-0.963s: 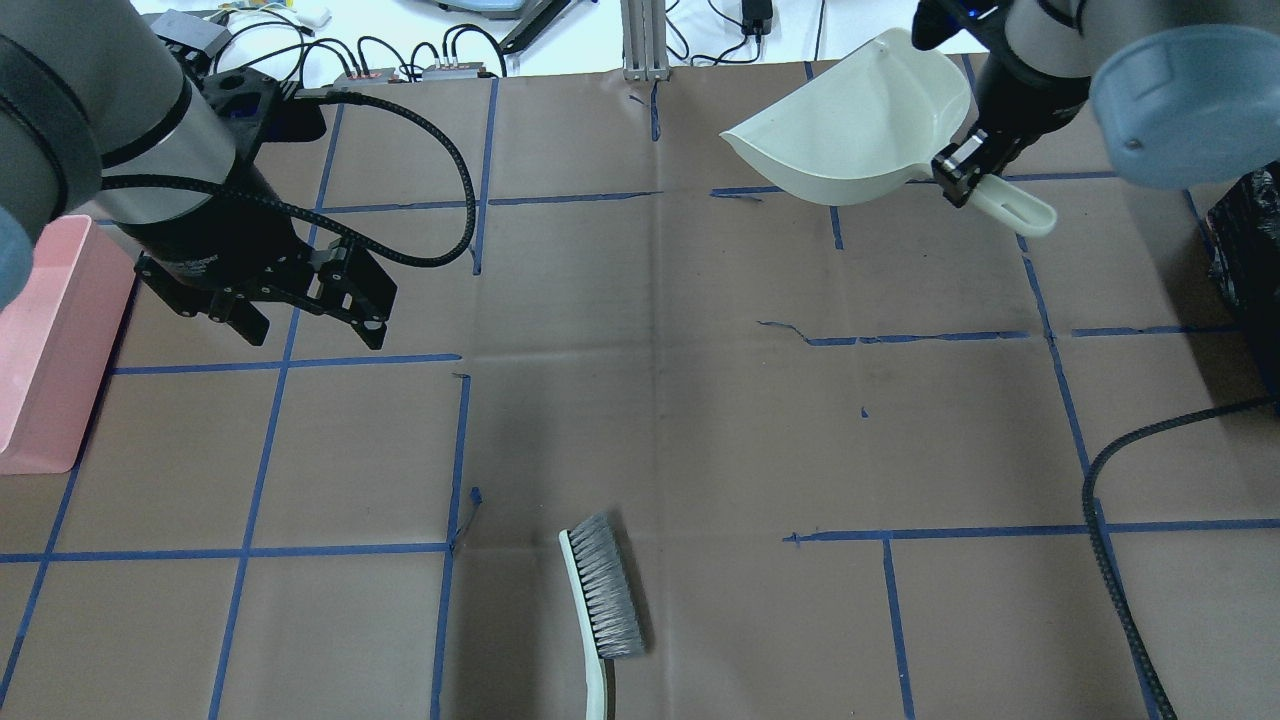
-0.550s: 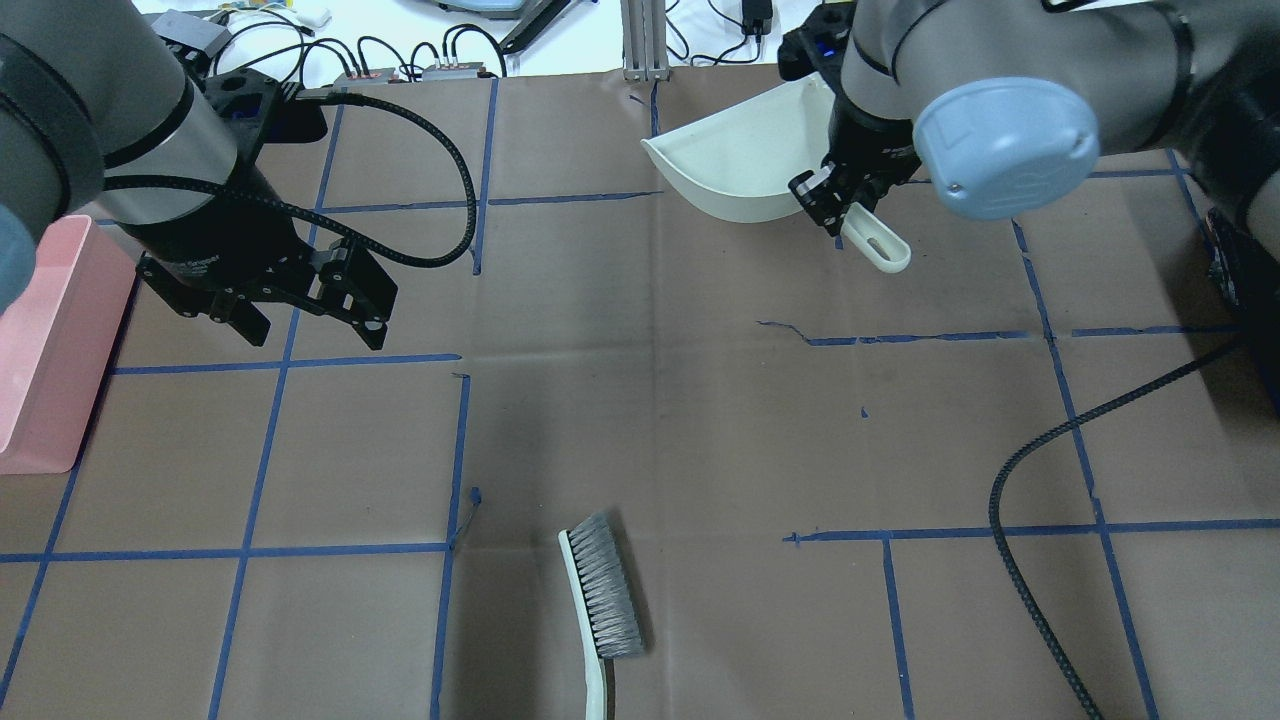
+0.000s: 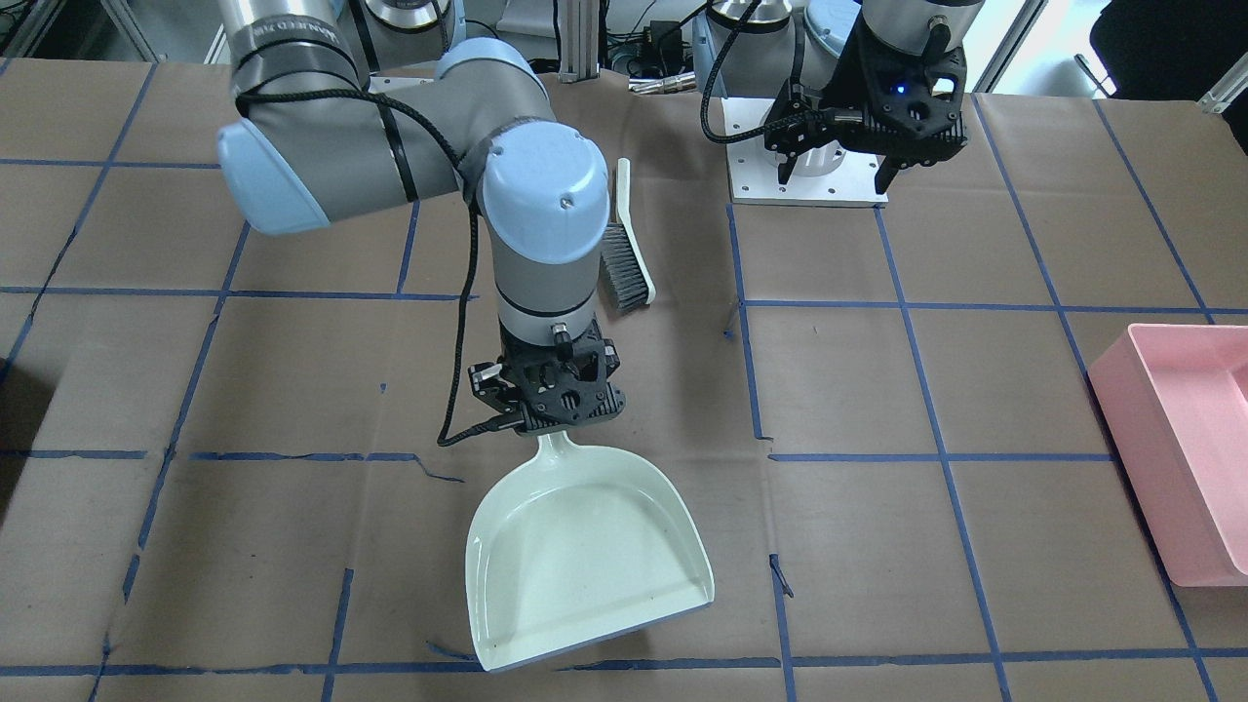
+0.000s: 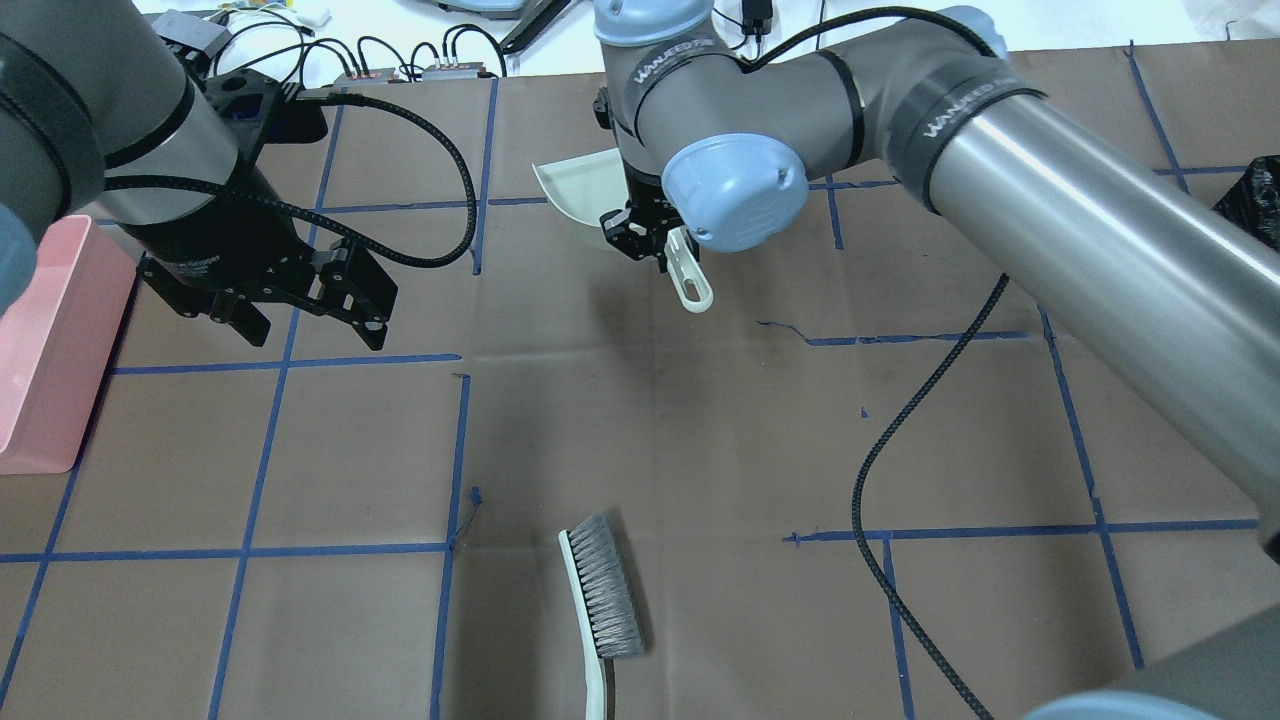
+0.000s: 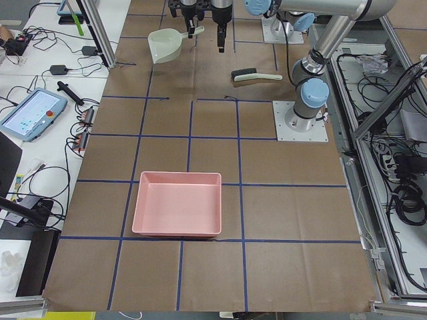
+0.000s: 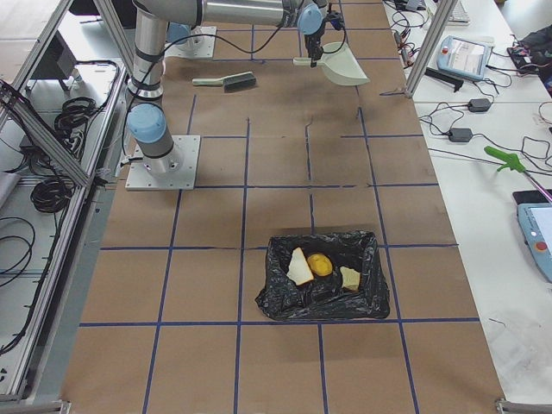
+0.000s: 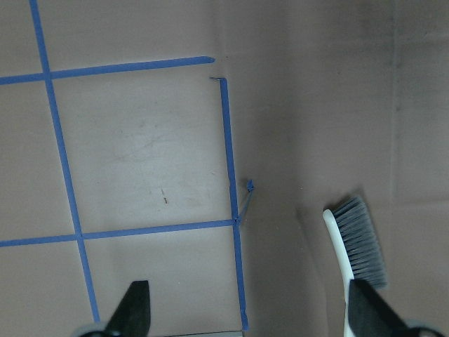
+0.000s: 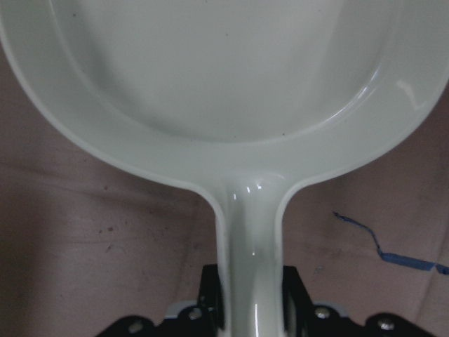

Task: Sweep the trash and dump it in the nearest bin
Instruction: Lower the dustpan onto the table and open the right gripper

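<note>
Okay, right claw [image 3: 556,421]: pinched on the handle [image 8: 251,239] of the dustpan [image 3: 585,546]. On the wrist cam I see a finger on each side of the handle.
Dustpan: pale, mouth pointing away from the robot base. I read it as lifted off the counter [image 4: 700,430], with a shadow under its front lip.
Left claw [image 4: 314,332]: spread wide, gripping nothing, hanging over the counter on the robot's left. Its wrist cam shows both fingertips with bare paper between them.
Brush [image 4: 600,600]: lying flat near the robot's edge of the counter, between the two arms, grey bristles. Neither claw touches it.
Trash: potato-like lump [image 6: 319,265] and two bread pieces [image 6: 299,267], all inside the black-lined bin [image 6: 285,304]. The lump sits between the bread pieces.
Black-lined bin: right end of the counter, well apart from the dustpan.
Pink bin [image 5: 177,234]: left end of the counter, near the left arm.
Counter: brown paper with a grid of blue tape lines [image 4: 300,205].
</note>
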`<action>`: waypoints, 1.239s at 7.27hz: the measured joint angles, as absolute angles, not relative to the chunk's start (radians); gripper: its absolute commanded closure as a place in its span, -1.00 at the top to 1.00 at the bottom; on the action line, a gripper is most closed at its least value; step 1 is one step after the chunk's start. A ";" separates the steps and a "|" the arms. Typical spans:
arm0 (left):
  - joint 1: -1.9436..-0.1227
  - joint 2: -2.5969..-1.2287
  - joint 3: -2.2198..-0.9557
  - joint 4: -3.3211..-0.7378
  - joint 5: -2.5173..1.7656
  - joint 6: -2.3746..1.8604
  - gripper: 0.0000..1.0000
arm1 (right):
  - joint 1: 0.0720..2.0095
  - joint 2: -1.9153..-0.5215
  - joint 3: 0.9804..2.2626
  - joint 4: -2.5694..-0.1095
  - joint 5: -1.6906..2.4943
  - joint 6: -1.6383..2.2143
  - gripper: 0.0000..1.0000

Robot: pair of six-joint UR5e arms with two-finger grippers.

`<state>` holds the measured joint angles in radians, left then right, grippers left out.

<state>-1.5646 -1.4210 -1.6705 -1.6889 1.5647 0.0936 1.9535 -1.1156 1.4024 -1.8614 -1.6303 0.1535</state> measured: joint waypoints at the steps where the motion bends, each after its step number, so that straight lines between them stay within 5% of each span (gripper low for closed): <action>1: -1.565 -1.421 -1.671 -1.689 1.565 0.093 0.99 | 1.965 -1.076 1.390 -1.869 -1.630 0.236 -1.00; 9: -1.566 -1.428 -1.671 -1.690 1.563 0.093 0.99 | 1.993 -0.963 1.390 -1.959 -1.632 0.363 -0.97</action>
<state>-1.5662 -1.4275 -1.6705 -1.6904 1.5632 0.0933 1.9927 -0.9632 1.3896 -1.9586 -1.6324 0.3634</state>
